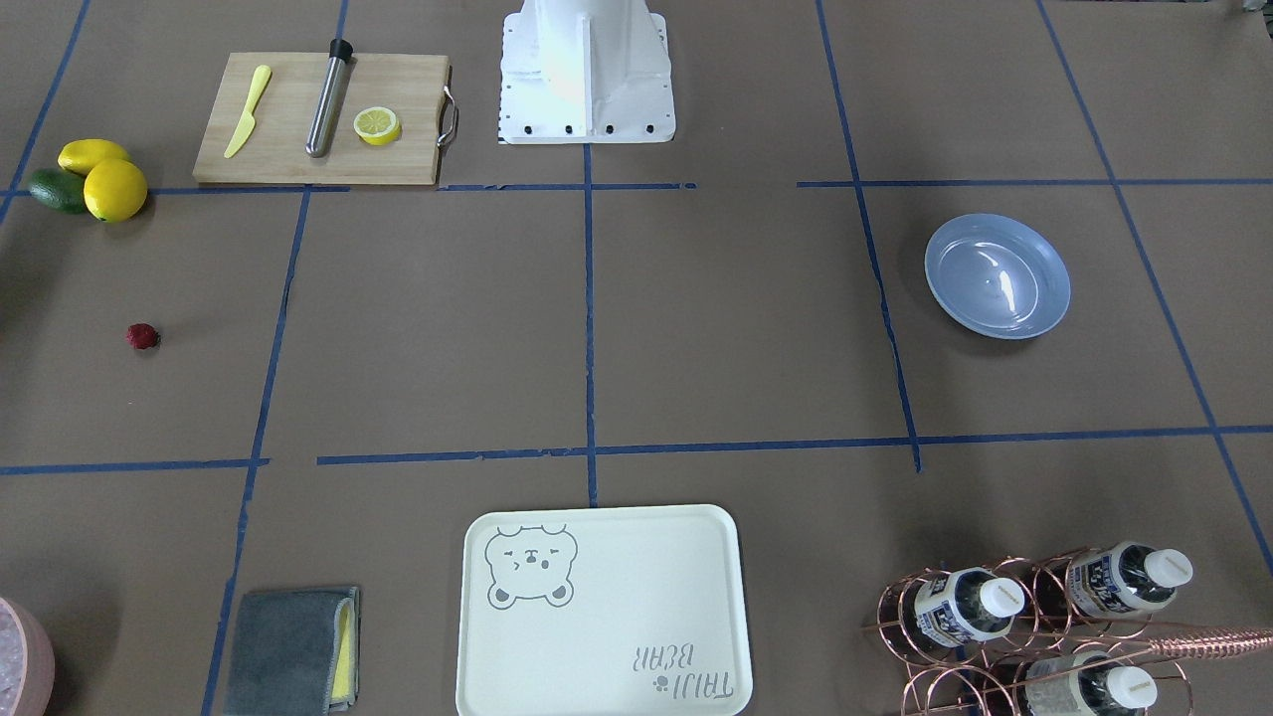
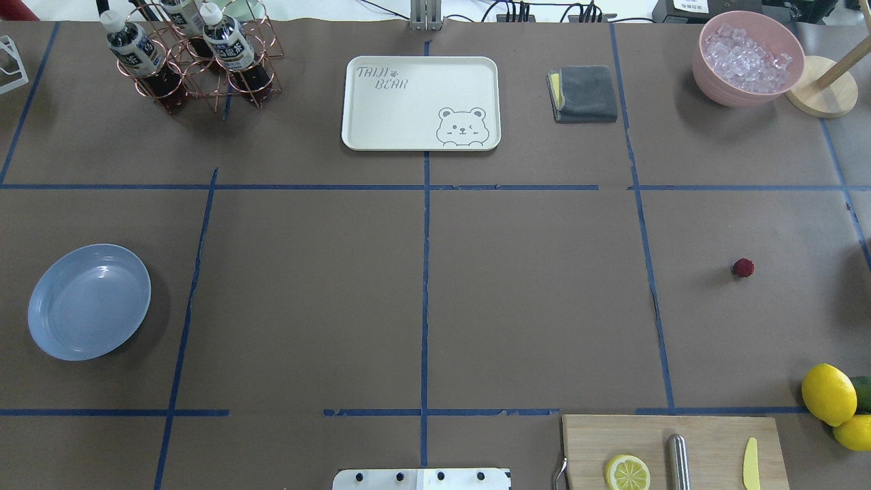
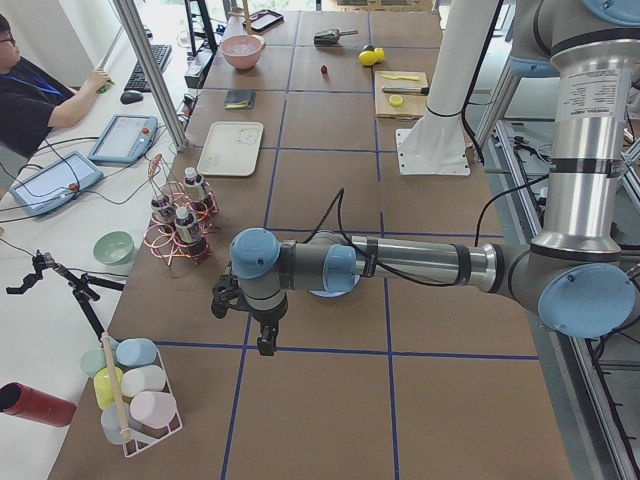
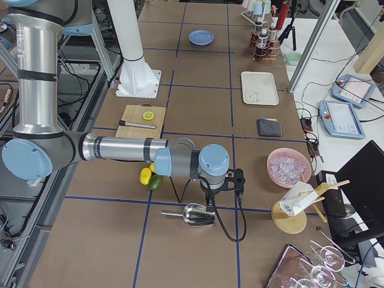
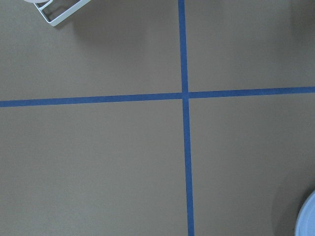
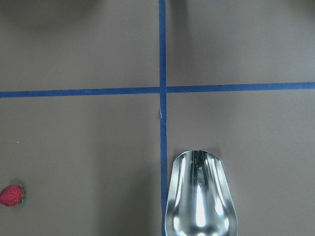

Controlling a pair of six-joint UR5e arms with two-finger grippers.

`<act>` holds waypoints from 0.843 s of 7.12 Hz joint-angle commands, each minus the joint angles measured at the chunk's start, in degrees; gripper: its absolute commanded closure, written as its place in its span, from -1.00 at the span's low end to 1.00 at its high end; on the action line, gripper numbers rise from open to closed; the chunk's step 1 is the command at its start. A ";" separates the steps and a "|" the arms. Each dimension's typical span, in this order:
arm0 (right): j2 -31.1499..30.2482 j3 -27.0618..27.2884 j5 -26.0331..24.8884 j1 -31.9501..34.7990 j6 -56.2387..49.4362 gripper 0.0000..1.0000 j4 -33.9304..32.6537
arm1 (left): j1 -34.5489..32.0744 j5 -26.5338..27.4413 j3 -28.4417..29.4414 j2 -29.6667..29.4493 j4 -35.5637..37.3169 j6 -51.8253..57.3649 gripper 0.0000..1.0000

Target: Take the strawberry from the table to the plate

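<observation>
The strawberry point(image 2: 743, 267) is a tiny dark-red berry lying alone on the brown-paper table point(image 2: 531, 306), on the robot's right side; it also shows in the front view point(image 1: 142, 336) and at the lower left edge of the right wrist view point(image 6: 11, 195). The light-blue plate point(image 2: 88, 301) sits empty far across the table on the robot's left point(image 1: 998, 275); its rim just enters the left wrist view point(image 5: 307, 219). My left gripper point(image 3: 265, 345) hangs beyond the plate, over the table's left part. My right gripper point(image 4: 211, 203) hovers over a metal scoop, past the strawberry. Whether either is open or shut I cannot tell.
A cutting board point(image 2: 670, 449) carries a half lemon, a steel rod and a yellow knife. Lemons point(image 2: 828, 393), a bear-print tray point(image 2: 420, 102), a grey cloth point(image 2: 584, 93), a pink ice bowl point(image 2: 747, 58), a bottle rack point(image 2: 190, 58) and a metal scoop point(image 6: 199, 196) ring the table. A person point(image 3: 40, 95) sits alongside.
</observation>
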 commanded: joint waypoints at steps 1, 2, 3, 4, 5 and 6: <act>0.01 -0.14 -0.04 -0.05 -0.01 -1.00 1.22 | 0.00 -0.09 -0.24 -0.44 -0.34 -0.05 -1.00; 0.01 -0.14 -0.04 -0.14 -0.01 -1.00 1.92 | 0.09 0.17 -1.72 -1.66 -2.26 -0.83 -1.00; 0.09 -0.14 -0.13 -0.23 -0.10 -1.00 3.84 | 0.09 0.44 -3.65 -2.37 -6.45 -0.67 -1.00; 1.23 -0.14 -0.30 -1.01 -0.19 -1.00 7.16 | 0.61 0.09 -2.80 -2.29 -10.76 -0.93 -1.00; 1.67 -0.75 -0.04 -2.15 0.07 -1.00 7.46 | 1.83 -0.44 -1.05 -2.20 -13.32 -7.02 -1.00; 1.76 -1.37 0.22 -3.29 -0.01 -1.00 8.24 | 4.72 -2.18 -0.60 0.58 -20.40 -15.00 -1.00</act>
